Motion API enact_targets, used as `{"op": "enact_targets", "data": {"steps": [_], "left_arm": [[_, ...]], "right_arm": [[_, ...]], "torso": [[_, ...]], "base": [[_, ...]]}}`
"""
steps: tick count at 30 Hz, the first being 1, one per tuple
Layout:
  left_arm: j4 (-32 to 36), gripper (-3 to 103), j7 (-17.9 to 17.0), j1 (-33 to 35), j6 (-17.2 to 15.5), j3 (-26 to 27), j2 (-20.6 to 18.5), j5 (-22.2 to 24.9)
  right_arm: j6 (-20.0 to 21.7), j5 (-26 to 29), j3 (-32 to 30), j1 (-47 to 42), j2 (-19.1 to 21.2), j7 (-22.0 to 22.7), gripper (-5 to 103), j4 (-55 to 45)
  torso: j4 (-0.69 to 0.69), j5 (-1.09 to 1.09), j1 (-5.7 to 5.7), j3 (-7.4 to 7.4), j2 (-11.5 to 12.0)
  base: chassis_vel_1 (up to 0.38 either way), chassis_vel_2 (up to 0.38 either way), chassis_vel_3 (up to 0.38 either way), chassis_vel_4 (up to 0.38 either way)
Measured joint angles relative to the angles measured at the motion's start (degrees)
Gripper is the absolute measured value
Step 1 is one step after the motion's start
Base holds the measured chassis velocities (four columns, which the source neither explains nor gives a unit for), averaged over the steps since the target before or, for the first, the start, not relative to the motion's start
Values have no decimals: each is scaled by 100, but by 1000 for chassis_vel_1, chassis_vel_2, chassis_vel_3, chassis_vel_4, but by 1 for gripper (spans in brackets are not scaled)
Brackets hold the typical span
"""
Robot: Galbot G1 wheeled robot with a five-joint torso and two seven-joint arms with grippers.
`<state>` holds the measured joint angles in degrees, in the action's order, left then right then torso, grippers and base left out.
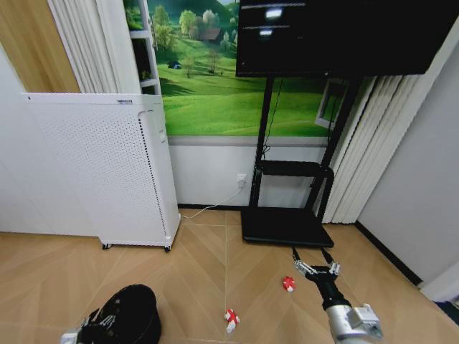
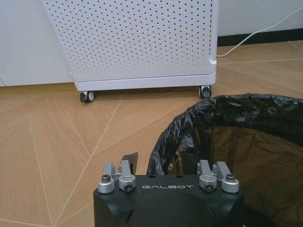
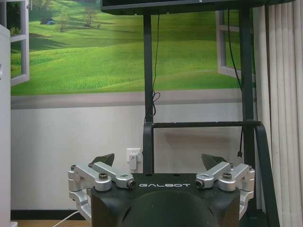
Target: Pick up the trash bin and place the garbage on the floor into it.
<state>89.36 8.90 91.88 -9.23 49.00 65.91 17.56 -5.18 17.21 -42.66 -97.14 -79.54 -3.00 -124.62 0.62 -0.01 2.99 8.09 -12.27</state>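
Observation:
The trash bin, black with a black liner, is at the bottom left of the head view. My left gripper is at its near rim. In the left wrist view the liner-covered rim of the trash bin rises right in front of the left gripper. Two bits of garbage lie on the wooden floor, a red-and-white wrapper and a small red piece. My right gripper is held out open and empty above the floor, just right of the red piece. The right wrist view shows the right gripper facing the wall.
A tall white perforated appliance on wheels stands against the left wall behind the bin. A black TV stand with a flat base is straight ahead, with pale curtains and a grey wall to its right.

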Motion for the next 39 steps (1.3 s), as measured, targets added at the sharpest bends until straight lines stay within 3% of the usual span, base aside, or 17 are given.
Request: {"op": "enact_targets", "data": {"steps": [2, 3, 5, 6, 7, 9, 11, 12, 24, 39], "left_arm": [[2, 53, 1, -5, 0, -2, -12, 7], [2, 42, 2, -9, 0, -6, -15, 9], [-3, 42, 2, -14, 0, -8, -16, 10], [-9, 31, 6, -17, 0, -8, -13, 10], [-9, 31, 6, -17, 0, -8, -13, 10], [-11, 20, 8, -13, 7, -10, -5, 8], [-12, 20, 23, -11, 11, -10, -1, 6], [-15, 12, 32, -12, 31, -7, 4, 5], [36, 9, 27, -46, 129, 26, 84, -19], [1435, 7, -166, 136, -50, 322, 16, 299]], "right_arm": [[0, 0, 3, 14, 2, 0, 100, 13], [0, 1, 4, 29, 8, 1, 100, 27], [1, 2, 5, 39, 13, 2, 100, 37], [3, 8, 8, 54, 20, 4, 100, 47], [3, 8, 8, 54, 20, 4, 100, 47], [12, 16, 15, 77, 25, 5, 100, 58], [15, 17, 18, 87, 25, 6, 100, 64], [20, 18, 24, 96, 26, 7, 100, 69], [16, 28, 0, 84, 40, 13, 100, 88], [27, -38, -2, 33, 45, 144, 100, 62]], "torso": [[0, 1, 0, 1, -1], [-1, 1, 0, 1, -1], [-1, 0, 0, 2, -2], [-1, 1, 0, 2, -3], [-1, 1, 0, 2, -3], [-1, 0, 1, 3, -4], [-1, 1, 1, 3, -5], [0, 2, 1, 3, -5], [-1, -1, 2, 5, -6], [-1, 1, 2, 6, -9]], "base": [[0, 0, 0, 0], [0, 0, 0, 0], [0, 0, 0, 0], [0, 0, 0, 0], [0, 0, 0, 0], [0, 0, 0, 0], [0, 0, 0, 0], [0, 0, 0, 0], [0, 0, 0, 0], [0, 0, 0, 0]]}}
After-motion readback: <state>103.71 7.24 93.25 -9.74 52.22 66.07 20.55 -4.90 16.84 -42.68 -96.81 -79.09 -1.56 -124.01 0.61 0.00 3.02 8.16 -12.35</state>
